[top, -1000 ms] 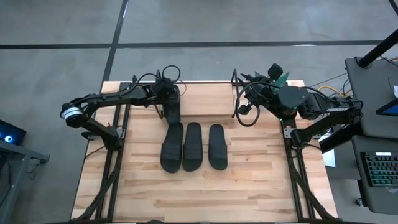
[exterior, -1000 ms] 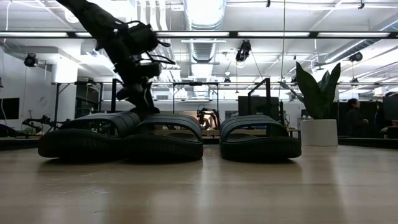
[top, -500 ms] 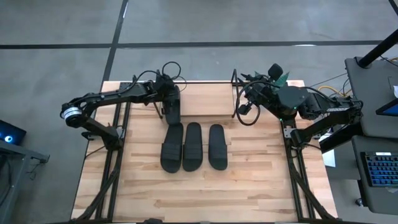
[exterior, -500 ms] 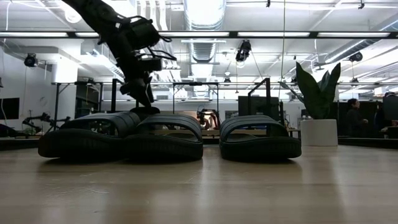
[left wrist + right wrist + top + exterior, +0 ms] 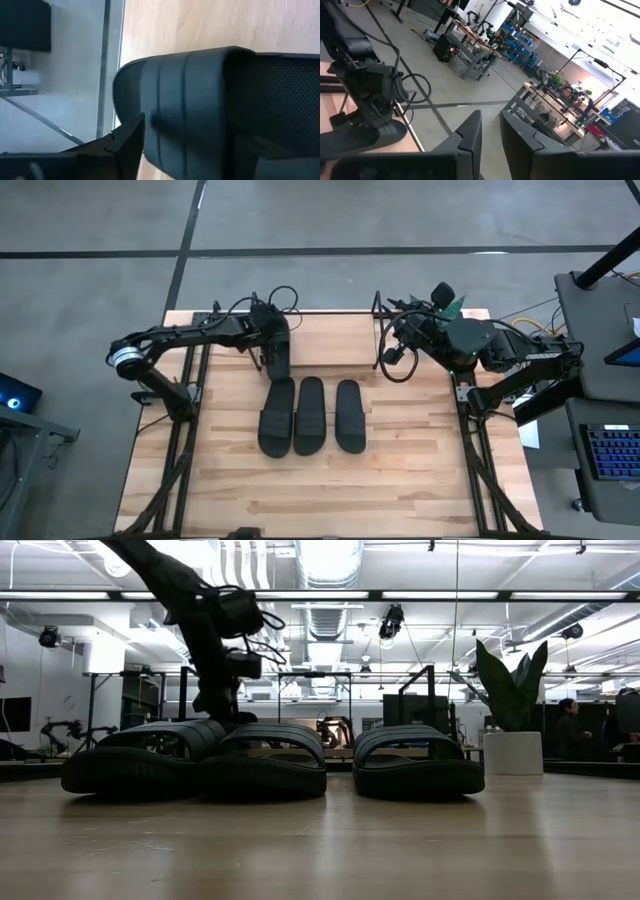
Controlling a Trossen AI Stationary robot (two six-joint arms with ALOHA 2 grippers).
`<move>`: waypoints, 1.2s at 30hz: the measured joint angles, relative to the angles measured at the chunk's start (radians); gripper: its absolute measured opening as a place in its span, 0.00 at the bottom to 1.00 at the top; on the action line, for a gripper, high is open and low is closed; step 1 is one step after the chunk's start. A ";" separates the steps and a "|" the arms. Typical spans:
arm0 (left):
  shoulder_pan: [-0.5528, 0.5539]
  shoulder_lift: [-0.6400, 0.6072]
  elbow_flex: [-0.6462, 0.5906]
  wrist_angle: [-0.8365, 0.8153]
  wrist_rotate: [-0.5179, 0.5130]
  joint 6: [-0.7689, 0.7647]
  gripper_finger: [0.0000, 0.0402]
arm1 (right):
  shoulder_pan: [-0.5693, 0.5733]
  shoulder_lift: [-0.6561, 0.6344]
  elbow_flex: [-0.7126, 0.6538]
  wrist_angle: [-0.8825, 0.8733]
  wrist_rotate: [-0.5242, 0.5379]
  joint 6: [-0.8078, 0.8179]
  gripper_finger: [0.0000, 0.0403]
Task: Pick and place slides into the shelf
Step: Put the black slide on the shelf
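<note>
Four black slides show in the high view. Three lie side by side at the table's middle [image 5: 276, 416], [image 5: 309, 415], [image 5: 347, 415] and appear again up close in the low view [image 5: 262, 762]. The fourth slide [image 5: 279, 350] lies lengthwise on the shelf's light board [image 5: 330, 340], between the black wire end frames [image 5: 378, 330] at the table's far edge. My left gripper [image 5: 268, 332] is over that slide's far end and about half open; the strap [image 5: 200, 100] fills its wrist view. My right gripper [image 5: 491, 135] waits at the far right, slightly open, fingers in the air. My left gripper is closing on the fourth slide's wide strap, near the strap's side edge [image 5: 150, 120]. One finger [image 5: 125, 147] lies against the strap's outer face; the strap hides the other finger. The fingers come from above, slanting down [image 5: 215, 700]. The slide's sole rests on the shelf board.
The right arm [image 5: 470, 345] with its looped cable [image 5: 398, 365] sits beside the shelf's right end frame. Bare tabletop [image 5: 330, 490] stretches from the three slides to the near edge. A potted plant [image 5: 510, 690] and a person [image 5: 568, 730] are in the room beyond.
My left wrist tipped above the fourth slide: the fingers rose a little, then came back down slightly toward the table's left. The slide kept its place on the shelf board. The right arm stayed still.
</note>
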 joint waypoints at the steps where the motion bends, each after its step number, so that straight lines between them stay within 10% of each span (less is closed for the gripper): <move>1: -0.001 0.004 0.000 0.001 0.000 0.000 0.45 | 0.000 0.000 0.000 0.000 0.000 0.000 0.15; 12: -0.004 -0.007 0.001 0.033 -0.051 0.002 0.03 | 0.000 0.000 0.000 -0.013 0.000 -0.001 0.15; 20: -0.004 -0.010 0.001 0.127 -0.225 0.063 0.02 | 0.000 0.000 0.000 -0.014 0.000 -0.004 0.13; 36: 0.004 0.088 -0.023 0.246 -0.260 0.140 0.00 | 0.000 0.000 0.000 -0.022 0.000 -0.011 0.13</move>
